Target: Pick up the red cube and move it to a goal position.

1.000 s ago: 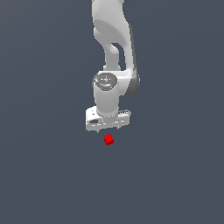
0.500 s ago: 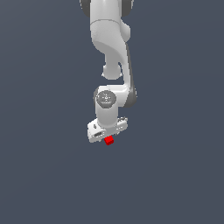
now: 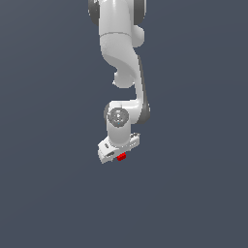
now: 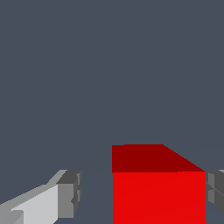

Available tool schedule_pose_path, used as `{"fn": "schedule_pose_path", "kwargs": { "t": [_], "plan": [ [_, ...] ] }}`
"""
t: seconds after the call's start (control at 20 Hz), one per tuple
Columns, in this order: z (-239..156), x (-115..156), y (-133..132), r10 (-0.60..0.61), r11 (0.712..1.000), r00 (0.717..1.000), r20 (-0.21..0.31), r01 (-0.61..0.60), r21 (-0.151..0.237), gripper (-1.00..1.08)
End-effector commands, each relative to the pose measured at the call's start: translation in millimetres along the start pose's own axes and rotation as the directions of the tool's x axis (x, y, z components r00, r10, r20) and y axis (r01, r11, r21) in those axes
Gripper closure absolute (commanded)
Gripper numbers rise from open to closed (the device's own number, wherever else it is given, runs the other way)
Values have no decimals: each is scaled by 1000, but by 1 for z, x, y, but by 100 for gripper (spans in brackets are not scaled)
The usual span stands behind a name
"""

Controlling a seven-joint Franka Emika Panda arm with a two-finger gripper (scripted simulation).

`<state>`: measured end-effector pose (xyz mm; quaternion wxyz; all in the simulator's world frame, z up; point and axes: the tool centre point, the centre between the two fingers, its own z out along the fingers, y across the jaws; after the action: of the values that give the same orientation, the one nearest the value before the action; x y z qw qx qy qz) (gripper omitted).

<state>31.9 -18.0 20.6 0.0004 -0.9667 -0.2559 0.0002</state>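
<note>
The red cube (image 3: 121, 156) is a small bright red block that peeks out just under the white hand in the exterior view, most of it hidden by the hand. My gripper (image 3: 119, 154) is down over it. In the wrist view the red cube (image 4: 158, 192) sits between the two fingers of my gripper (image 4: 142, 194). One grey fingertip (image 4: 70, 192) stands well apart from the cube. The other fingertip (image 4: 215, 192) is right beside the cube's opposite face. The jaws are open around the cube and are not clamped on it.
A plain dark grey surface (image 3: 53, 193) lies behind the cube. The white arm (image 3: 121, 53) rises above the hand to the frame's upper edge.
The hand has come down over the red cube. A second ago the cube lay fully visible below the hand; now only a sliver shows under it.
</note>
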Motion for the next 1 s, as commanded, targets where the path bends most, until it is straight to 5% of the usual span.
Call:
{"fn": "schedule_pose_path", "kwargs": {
  "t": [0.0,0.95],
  "plan": [
    [1,1,0,-5,1000,1000,0,5,-1,108],
    [-18,-6,1,-5,1000,1000,0,5,-1,108]
  ]
}}
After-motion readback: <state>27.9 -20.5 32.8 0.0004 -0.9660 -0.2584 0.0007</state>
